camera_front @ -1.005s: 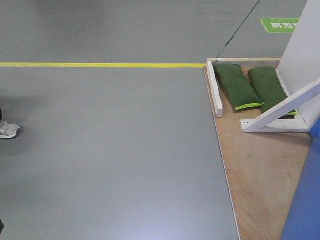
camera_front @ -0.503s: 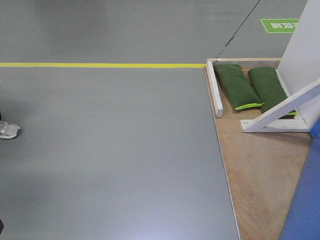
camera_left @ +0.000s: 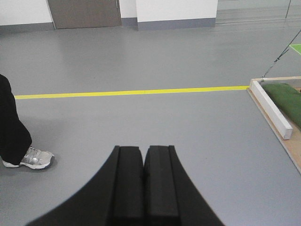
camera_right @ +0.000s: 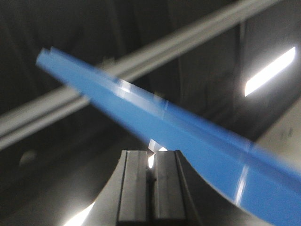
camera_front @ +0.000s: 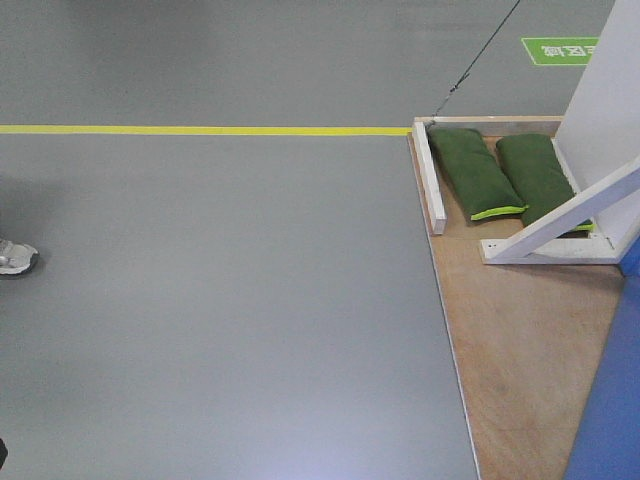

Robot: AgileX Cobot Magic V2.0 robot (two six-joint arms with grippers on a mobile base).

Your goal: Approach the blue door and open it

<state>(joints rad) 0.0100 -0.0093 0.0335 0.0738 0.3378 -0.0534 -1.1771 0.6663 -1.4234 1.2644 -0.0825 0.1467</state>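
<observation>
Almost nothing has shifted over the last second in the front view. The yellow floor line (camera_front: 200, 130), the green sandbags (camera_front: 478, 172) and the plywood base (camera_front: 520, 340) sit where they did, and only a bystander's sneaker (camera_front: 14, 257) has slid slightly toward the left edge. I take this to mean the base has paused or is creeping, with the approach about done.

The blue door (camera_front: 612, 400) shows only as a glossy strip at the lower right, beside the white braced frame (camera_front: 560, 225). From the right wrist, its bright-blue edge (camera_right: 188, 127) cuts diagonally close above the right gripper (camera_right: 151, 183), blurred. No handle is visible in any view.

The right gripper is pinched together and holds nothing. The left gripper (camera_left: 143, 179) is likewise closed and empty, over bare floor.
</observation>
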